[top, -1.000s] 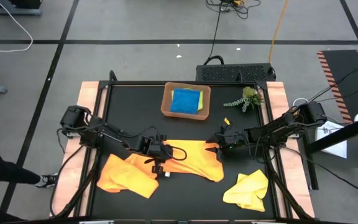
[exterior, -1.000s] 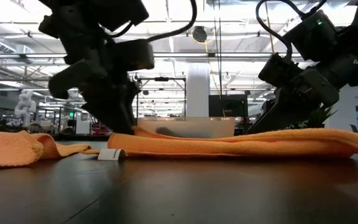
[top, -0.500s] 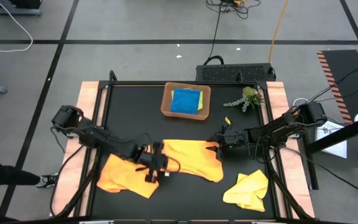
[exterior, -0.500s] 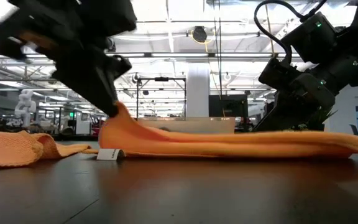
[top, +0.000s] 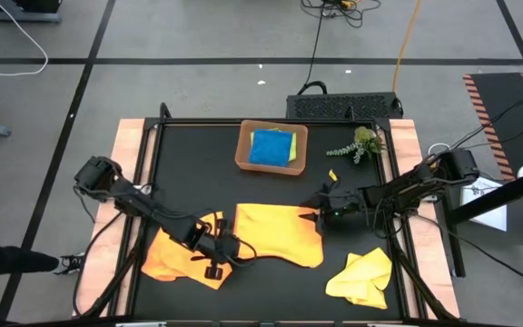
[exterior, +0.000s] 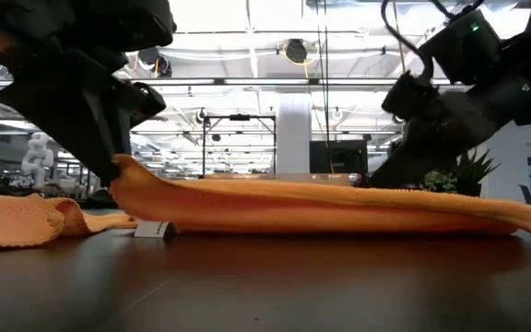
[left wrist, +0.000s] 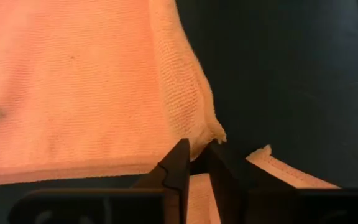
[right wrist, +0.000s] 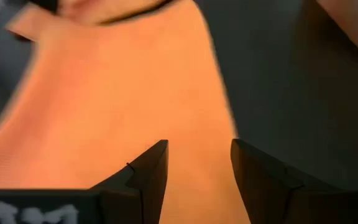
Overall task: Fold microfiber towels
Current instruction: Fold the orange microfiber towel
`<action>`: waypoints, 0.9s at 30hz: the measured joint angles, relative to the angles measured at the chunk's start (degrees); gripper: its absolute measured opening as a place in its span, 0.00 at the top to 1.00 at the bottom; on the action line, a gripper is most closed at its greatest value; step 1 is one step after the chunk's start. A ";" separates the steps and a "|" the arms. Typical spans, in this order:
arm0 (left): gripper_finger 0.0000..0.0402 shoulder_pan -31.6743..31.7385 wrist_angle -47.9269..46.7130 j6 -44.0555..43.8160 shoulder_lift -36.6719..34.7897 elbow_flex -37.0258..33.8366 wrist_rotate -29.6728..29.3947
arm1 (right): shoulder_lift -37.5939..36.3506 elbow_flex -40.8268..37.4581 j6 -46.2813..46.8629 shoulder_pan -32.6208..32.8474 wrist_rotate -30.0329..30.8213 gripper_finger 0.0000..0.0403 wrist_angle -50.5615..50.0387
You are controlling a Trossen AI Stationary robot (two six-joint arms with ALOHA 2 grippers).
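The left claw (left wrist: 196,163) is pinching the orange towel's (top: 278,232) corner. Right claw (right wrist: 197,165) is gaping above that towel. Black table (top: 189,154) is lying beneath; a bright hall is showing behind.

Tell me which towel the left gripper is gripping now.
The left gripper pinches a corner of the flat orange towel in the table's middle. The crumpled orange towel, the yellow towel and the blue towel in the tray are not held.
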 joint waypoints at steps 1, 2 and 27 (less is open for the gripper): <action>0.83 0.12 -0.61 -0.04 -0.01 0.00 -0.07 | -0.81 0.00 -0.06 0.30 -0.33 0.58 -0.18; 0.82 0.18 -1.60 -0.19 -0.01 0.00 -0.08 | -1.70 0.00 -0.27 0.66 -0.68 0.58 -0.18; 0.80 15.11 12.75 9.13 -2.74 0.02 4.29 | -13.85 0.02 10.19 -7.15 -3.11 0.43 -26.78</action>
